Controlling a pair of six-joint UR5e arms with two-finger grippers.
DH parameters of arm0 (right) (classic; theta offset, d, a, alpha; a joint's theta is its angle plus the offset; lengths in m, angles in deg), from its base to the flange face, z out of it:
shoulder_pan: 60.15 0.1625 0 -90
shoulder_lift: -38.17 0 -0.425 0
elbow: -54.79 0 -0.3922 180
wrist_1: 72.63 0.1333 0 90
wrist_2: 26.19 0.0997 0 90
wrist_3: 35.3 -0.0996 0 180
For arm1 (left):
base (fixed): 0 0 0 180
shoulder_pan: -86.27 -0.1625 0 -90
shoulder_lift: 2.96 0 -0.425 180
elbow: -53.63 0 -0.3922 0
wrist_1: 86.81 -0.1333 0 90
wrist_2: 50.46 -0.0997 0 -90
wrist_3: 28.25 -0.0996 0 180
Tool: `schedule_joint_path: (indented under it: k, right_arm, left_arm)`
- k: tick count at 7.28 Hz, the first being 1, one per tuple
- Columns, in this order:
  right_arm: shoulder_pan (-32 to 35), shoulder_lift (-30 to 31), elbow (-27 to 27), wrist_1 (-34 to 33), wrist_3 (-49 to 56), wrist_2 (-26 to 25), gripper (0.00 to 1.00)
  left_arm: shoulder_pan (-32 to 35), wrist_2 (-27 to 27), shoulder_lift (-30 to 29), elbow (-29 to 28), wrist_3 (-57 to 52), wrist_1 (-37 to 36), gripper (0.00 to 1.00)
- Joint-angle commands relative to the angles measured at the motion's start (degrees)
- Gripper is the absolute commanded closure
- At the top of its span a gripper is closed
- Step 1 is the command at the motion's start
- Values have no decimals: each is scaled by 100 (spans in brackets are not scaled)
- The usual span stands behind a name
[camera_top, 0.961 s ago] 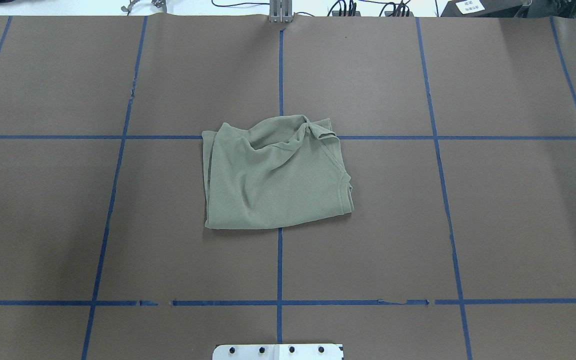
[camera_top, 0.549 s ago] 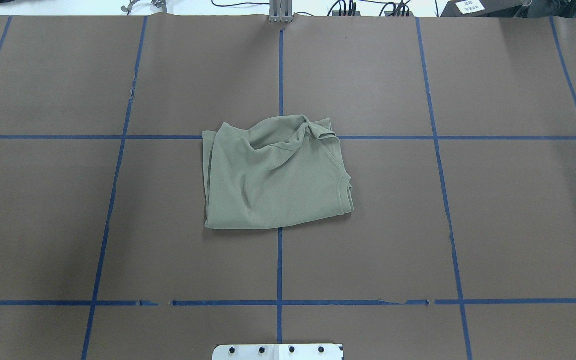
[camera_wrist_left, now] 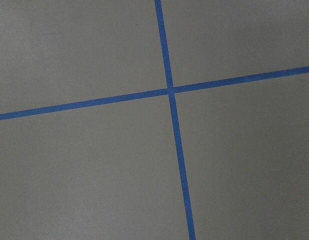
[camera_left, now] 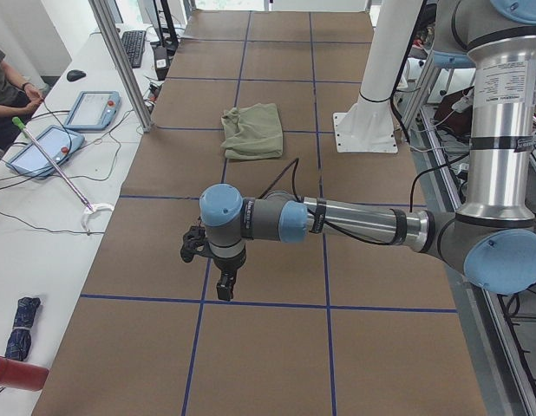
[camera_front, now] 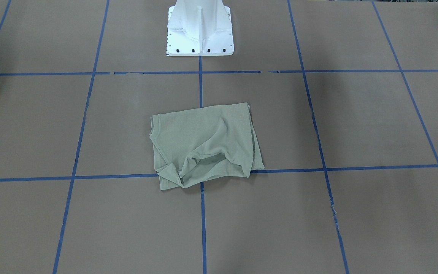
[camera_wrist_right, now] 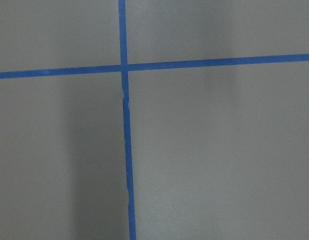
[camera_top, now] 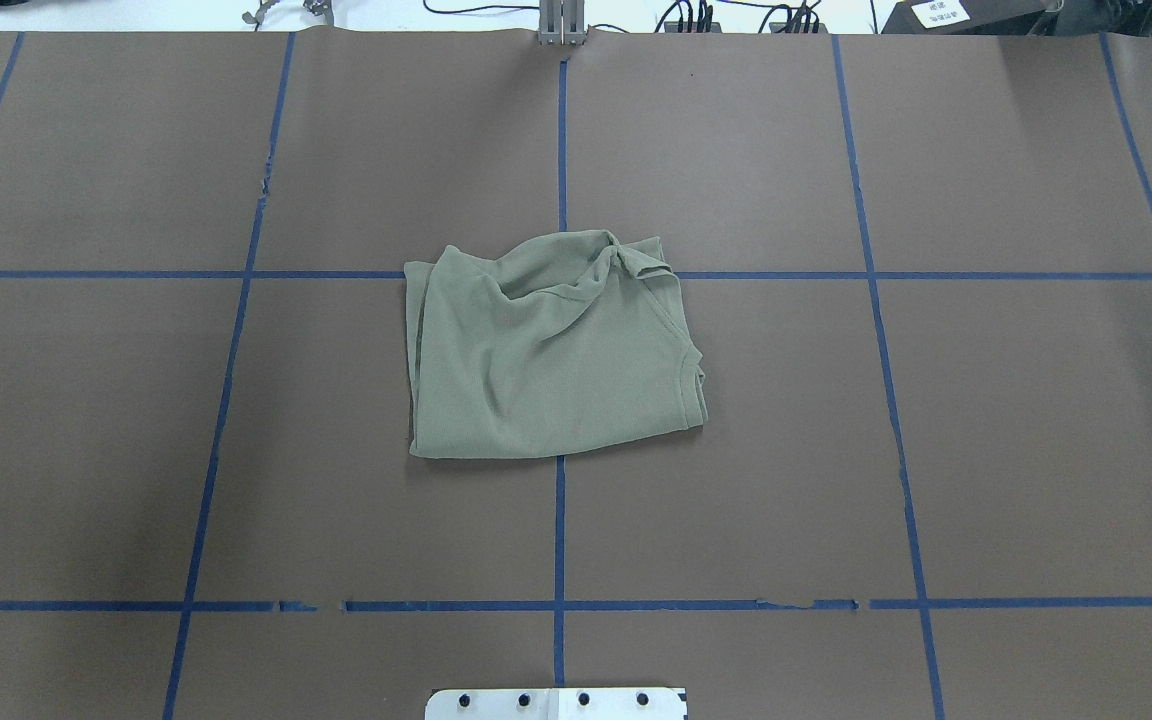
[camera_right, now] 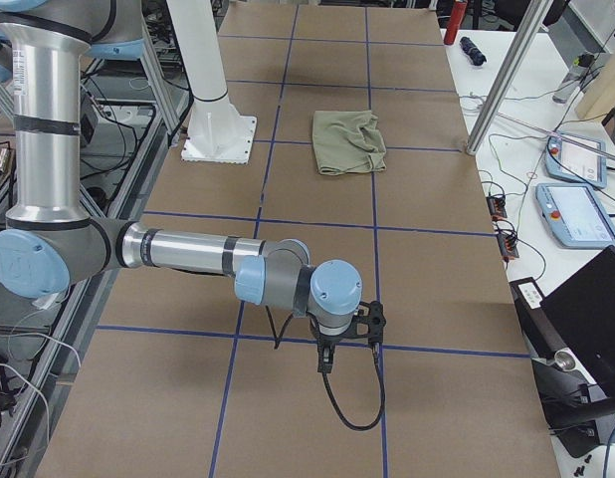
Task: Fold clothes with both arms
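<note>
The clothes, one olive-green shirt (camera_top: 546,350), lie folded into a rough rectangle at the table's middle, bunched along the far edge. The shirt (camera_front: 203,144) lies alone, untouched. In the side views the shirt (camera_left: 253,130) (camera_right: 347,141) sits far from both arms. My left gripper (camera_left: 225,286) hangs low over the table's left end; whether it is open or shut I cannot tell. My right gripper (camera_right: 324,360) hangs low over the right end, its state likewise unclear. Both wrist views show only brown paper with crossing blue tape.
The white pedestal base (camera_front: 200,30) stands at the table's near middle edge. Blue tape lines (camera_top: 559,530) grid the brown table cover. Tablets (camera_left: 93,108) and cables lie on the white side bench, where a person (camera_left: 8,82) sits. Black equipment (camera_right: 591,319) sits past the far edge.
</note>
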Motion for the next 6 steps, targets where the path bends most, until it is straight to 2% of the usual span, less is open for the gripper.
schedule_joint_path:
  k: [1, 3, 6]
  right_arm:
    - [-149, 101, -531, 18, -644, -12, 0]
    - [-623, 92, -612, 26, -941, -30, 0]
    - [-616, 92, -691, 27, -873, -13, 0]
  left_arm:
    - [0, -17, -8, 4, 1, 3, 0]
    - [0, -17, -8, 4, -8, 3, 0]
    - [0, -17, -26, 4, -17, -6, 0]
